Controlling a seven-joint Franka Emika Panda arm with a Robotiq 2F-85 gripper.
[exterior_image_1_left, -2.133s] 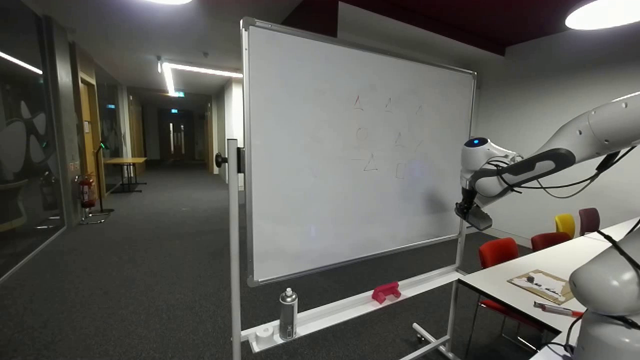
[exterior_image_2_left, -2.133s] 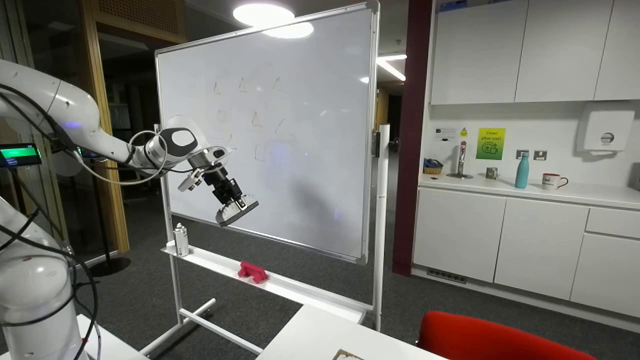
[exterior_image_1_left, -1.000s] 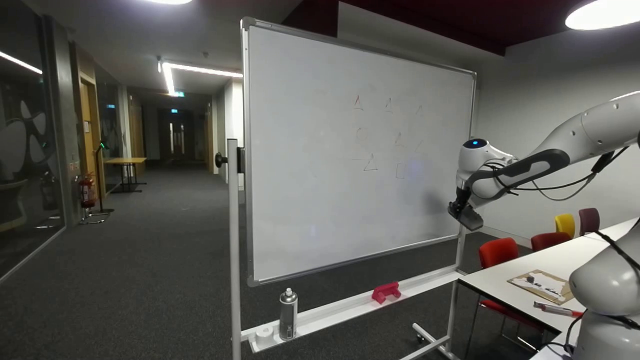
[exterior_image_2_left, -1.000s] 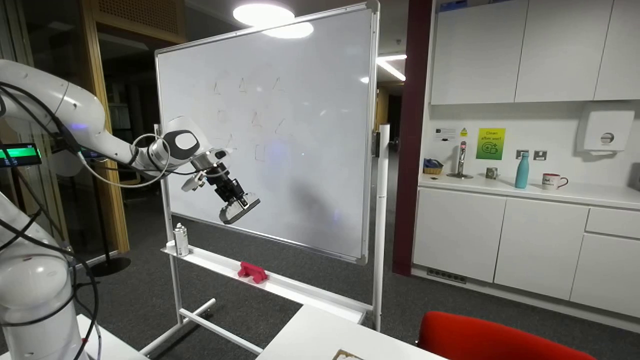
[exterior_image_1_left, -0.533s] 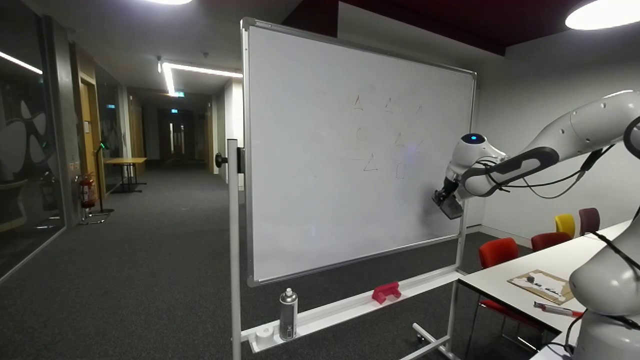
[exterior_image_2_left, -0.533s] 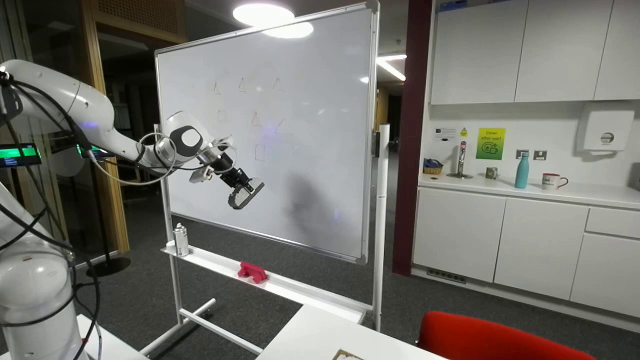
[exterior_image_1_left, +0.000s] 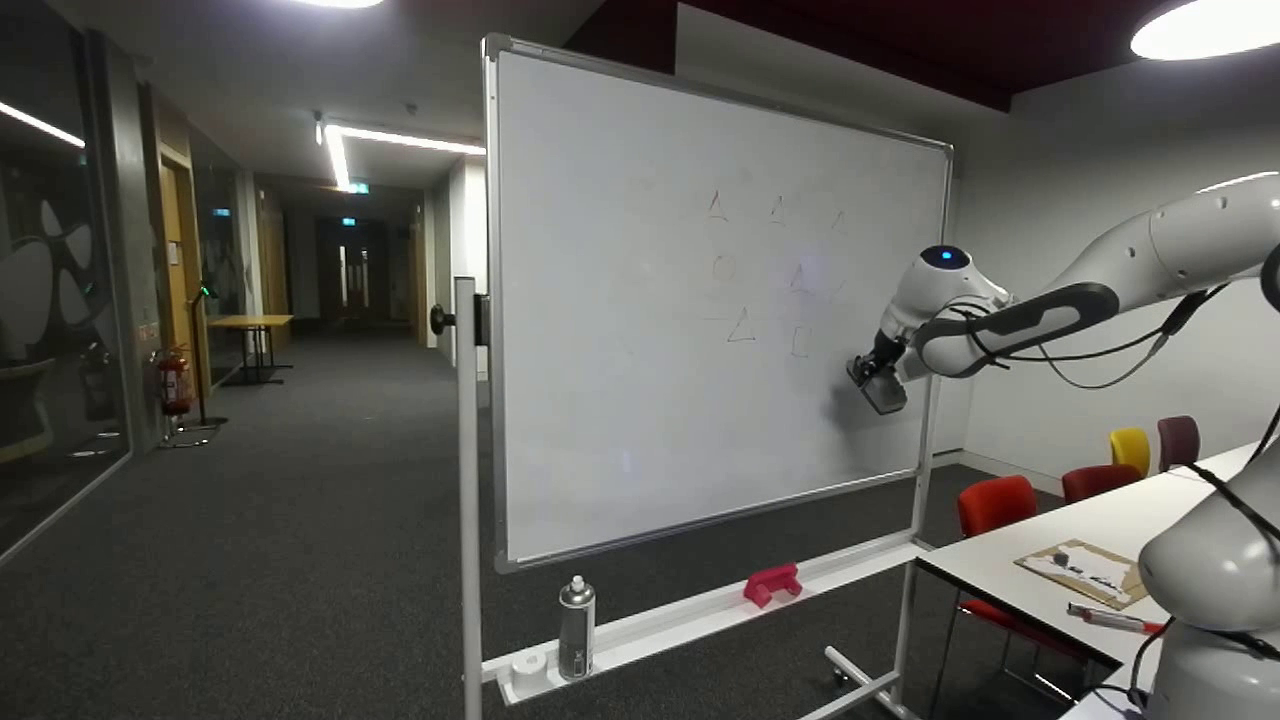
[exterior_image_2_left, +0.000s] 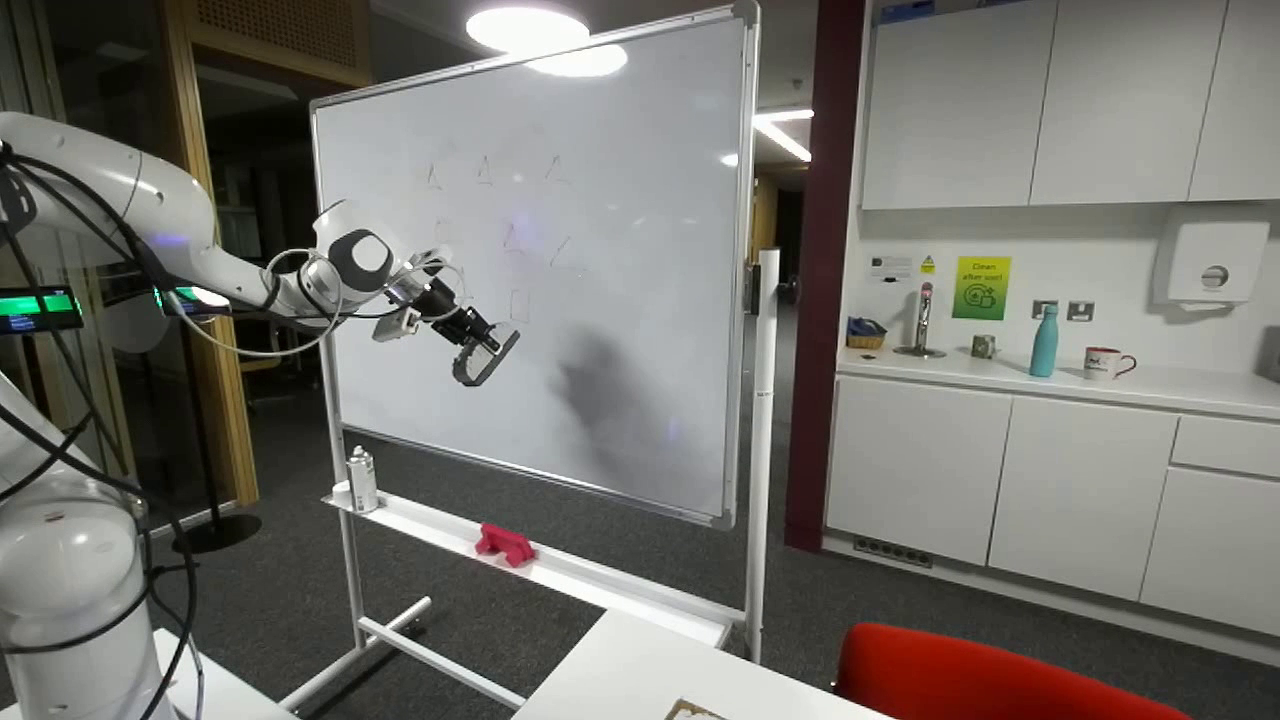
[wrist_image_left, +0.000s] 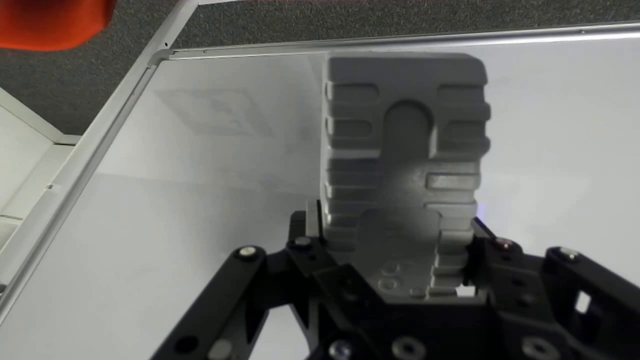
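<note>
A grey eraser (wrist_image_left: 406, 170) with ridged sides is clamped in the pincer (wrist_image_left: 397, 227). It hangs tilted before the faintly marked whiteboard (exterior_image_1_left: 620, 300).

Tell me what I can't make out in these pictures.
Hidden: the far face of the grey eraser in the pincer, behind its own body, wrist view.
Cut off: part of the orange-red thing, by the wrist view's edge.
Too small: markings on the spray can, in both exterior views.

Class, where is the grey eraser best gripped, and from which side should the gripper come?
I'd take the grey eraser across its long ribbed sides, coming from the grooved face: it is narrower that way than lengthwise, and the ribs should resist slipping. The gripper holds it that way.
</note>
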